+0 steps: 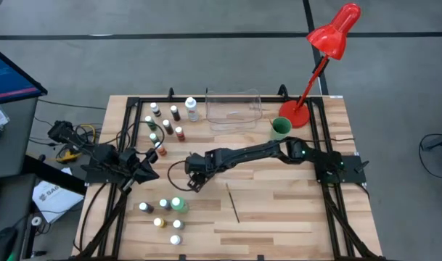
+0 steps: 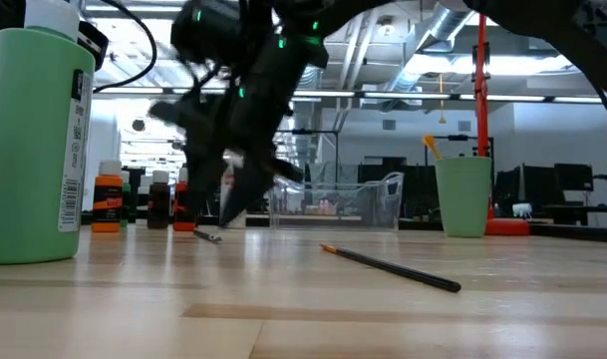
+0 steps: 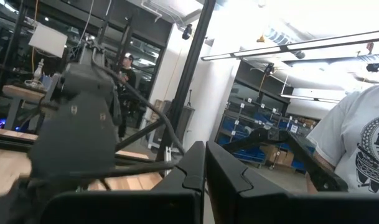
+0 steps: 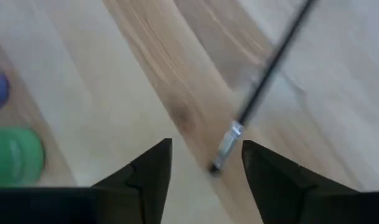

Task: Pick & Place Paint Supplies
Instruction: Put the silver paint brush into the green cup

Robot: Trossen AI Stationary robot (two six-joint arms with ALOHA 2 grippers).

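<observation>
My right gripper (image 1: pixel 194 181) (image 4: pixel 206 152) hangs open, pointing steeply down over the middle of the table. A thin dark brush (image 4: pixel 229 144) lies flat on the wood below it, its metal-collared end between the two fingertips and clear of both. That end also shows in the low view, as the brush tip (image 2: pixel 207 236) on the table. A second brush (image 1: pixel 233 201) lies to the right. Small white-capped bottles stand in a far group (image 1: pixel 166 123) and a near group (image 1: pixel 166 217), the latter with the tall green bottle (image 1: pixel 177 205). My left gripper (image 3: pixel 205 168) is shut and parked at the left.
A clear plastic tray (image 1: pixel 234 109) stands at the far edge, with a green cup (image 1: pixel 281 128) and a red desk lamp (image 1: pixel 329 43) to its right. Bare wood lies toward the table's near right. A person in a white shirt (image 3: pixel 357 143) stands at the table's near side.
</observation>
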